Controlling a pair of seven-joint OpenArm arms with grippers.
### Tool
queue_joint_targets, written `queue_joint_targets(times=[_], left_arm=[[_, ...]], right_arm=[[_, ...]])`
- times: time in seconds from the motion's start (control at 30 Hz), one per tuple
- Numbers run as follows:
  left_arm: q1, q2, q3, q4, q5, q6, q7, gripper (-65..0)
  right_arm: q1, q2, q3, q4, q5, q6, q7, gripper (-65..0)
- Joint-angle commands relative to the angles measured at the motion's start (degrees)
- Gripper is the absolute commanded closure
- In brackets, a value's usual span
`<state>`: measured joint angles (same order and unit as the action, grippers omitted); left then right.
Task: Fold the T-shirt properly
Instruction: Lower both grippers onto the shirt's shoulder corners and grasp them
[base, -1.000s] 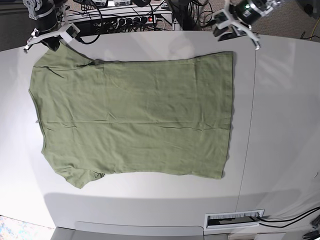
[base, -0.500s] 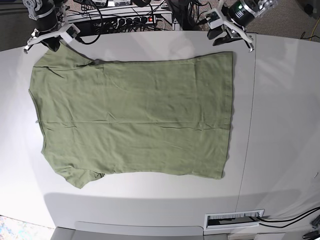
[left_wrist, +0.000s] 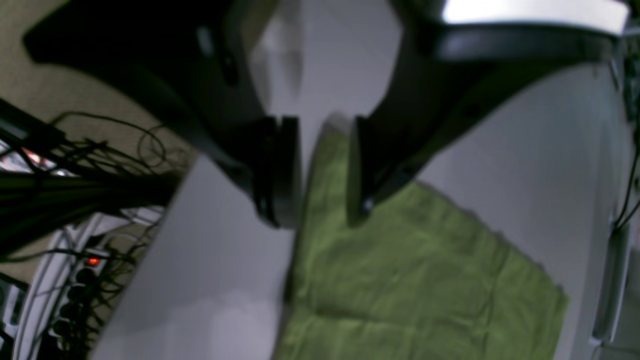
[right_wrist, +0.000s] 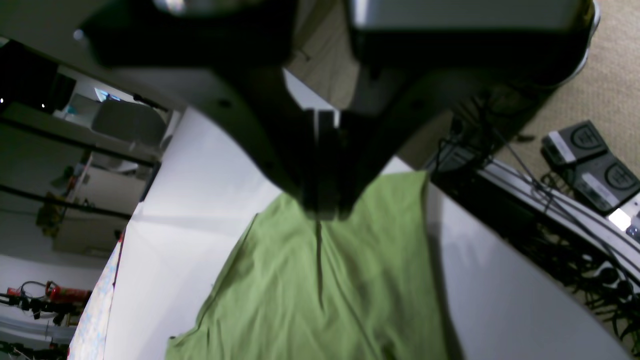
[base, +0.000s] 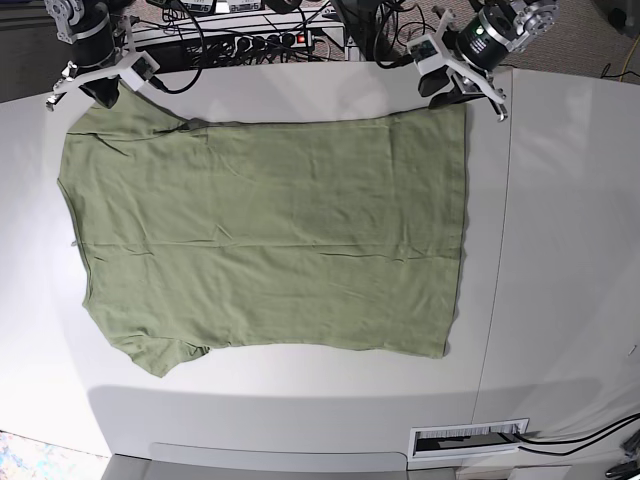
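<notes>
The T-shirt (base: 270, 235) lies flat and unfolded on the white table (base: 560, 250); no fold is made. At its far-left sleeve the right gripper (base: 100, 88) hovers shut and empty, while the left gripper (left_wrist: 325, 175) straddles the far-right hem corner, jaws apart.

A white table (base: 560, 250) fills the view, a power strip (base: 262, 42) (red switch lit) behind it.

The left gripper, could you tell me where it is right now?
In the base view the left gripper is top right, at the olive-green T-shirt's far hem corner, on the white table.
</notes>
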<state>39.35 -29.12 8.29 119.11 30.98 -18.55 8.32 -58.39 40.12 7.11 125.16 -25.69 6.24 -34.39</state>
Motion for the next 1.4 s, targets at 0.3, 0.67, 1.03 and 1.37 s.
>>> queue_joint_targets(times=[0.3, 0.67, 1.03, 1.37], left_arm=[[-2.54, -2.32, -0.15, -4.28, 0.37, 0.07, -2.32, -17.7], [-5.22, -3.69, -0.15, -7.08, 0.33, -2.54, -3.61, -20.1], [-5.27, -4.52, -0.09, -8.28, 0.24, -2.56, -5.05, -20.1], [-13.75, -4.50, 10.91, -17.70, 3.78, 4.76, -0.85, -20.0]], right_arm=[[-0.15, 0.68, 0.50, 0.83, -1.40, -0.81, 0.02, 0.0], [0.15, 0.66, 0.50, 0.83, -1.40, -0.81, -0.20, 0.0], [0.63, 0.68, 0.50, 0.85, -2.49, -0.85, -0.17, 0.0], [0.61, 0.68, 0.50, 0.85, -2.89, -0.87, -1.29, 0.0]])
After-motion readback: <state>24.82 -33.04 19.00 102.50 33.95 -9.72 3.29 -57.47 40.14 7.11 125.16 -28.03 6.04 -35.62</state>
